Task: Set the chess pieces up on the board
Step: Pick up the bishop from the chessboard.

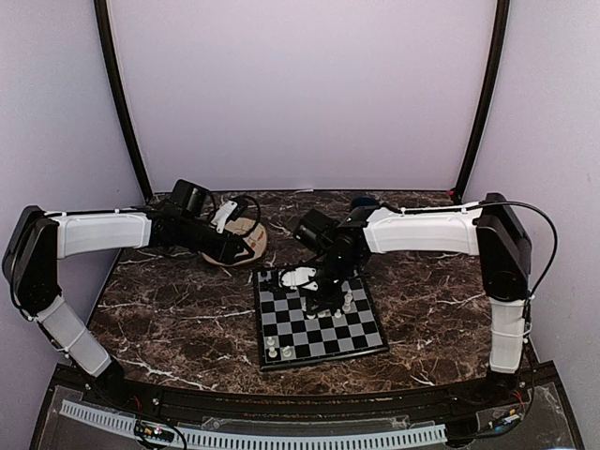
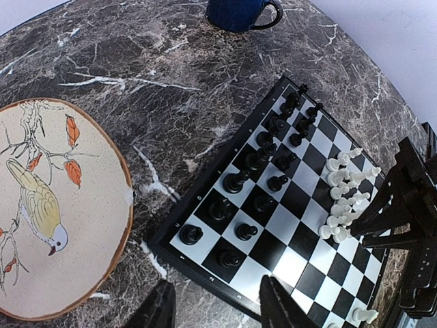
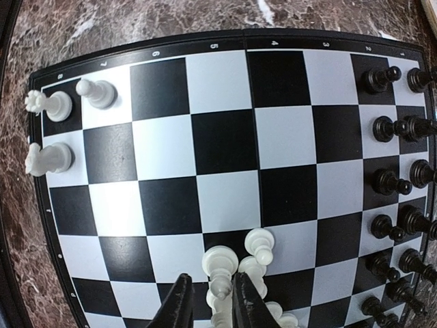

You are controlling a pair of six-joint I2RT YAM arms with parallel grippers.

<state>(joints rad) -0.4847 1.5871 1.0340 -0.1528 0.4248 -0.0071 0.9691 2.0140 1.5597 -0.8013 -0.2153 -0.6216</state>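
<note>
The board (image 1: 366, 330) lies at the table's middle, and in the left wrist view (image 2: 293, 239). Black pieces (image 2: 263, 181) stand in two rows along its far edge. A cluster of white pieces (image 2: 345, 198) stands bunched on one side, and three more white pieces (image 3: 51, 102) stand at the opposite corner. My right gripper (image 3: 212, 301) is low over the cluster, its jaws narrowly open astride one upright white piece (image 3: 221, 268), with a small gap on the left side. My left gripper (image 2: 218, 307) is open and empty, above the table between the plate and the board's corner.
A round beige plate with a bird picture (image 2: 75, 225) lies left of the board, under the left arm (image 1: 103, 232). A dark blue cup (image 2: 239, 12) stands behind the board. The right arm (image 1: 422, 230) reaches in from the right.
</note>
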